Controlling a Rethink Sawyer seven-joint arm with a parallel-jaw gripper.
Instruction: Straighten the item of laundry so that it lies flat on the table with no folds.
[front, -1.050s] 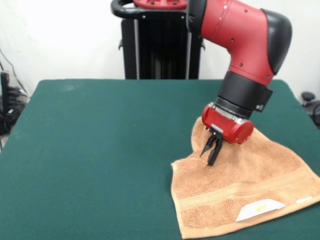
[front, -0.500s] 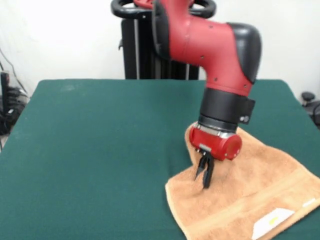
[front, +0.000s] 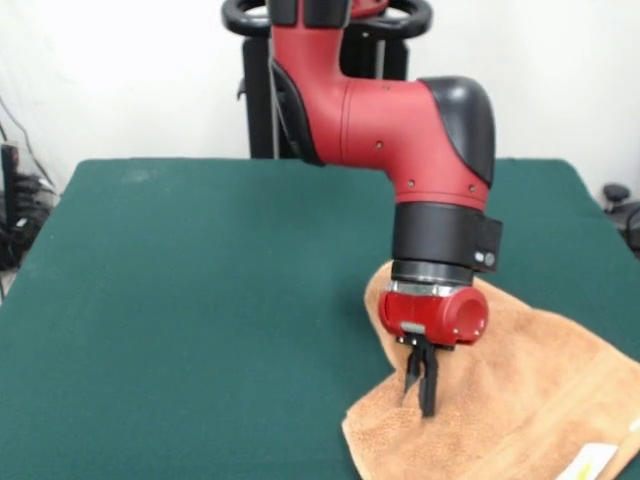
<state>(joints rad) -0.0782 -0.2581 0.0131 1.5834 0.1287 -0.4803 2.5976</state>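
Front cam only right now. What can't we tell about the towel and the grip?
- Towel: near and right parts cut off by the picture's bottom and right edges; full shape unknown.
- Label: only partly in frame.
- Towel's far part: hidden behind the gripper and wrist.
- Fingers: close together; whether they pinch cloth cannot be told.
- Folds: not fully visible.

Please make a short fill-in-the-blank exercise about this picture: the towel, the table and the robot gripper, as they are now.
1. The towel lies on a table covered with dark ____ cloth.
2. The gripper hangs directly above the ____.
3. The wrist housing just above the gripper is ____ in colour.
4. The towel lies toward the picture's ____ side of the table.

Missing words: green; towel; red; right
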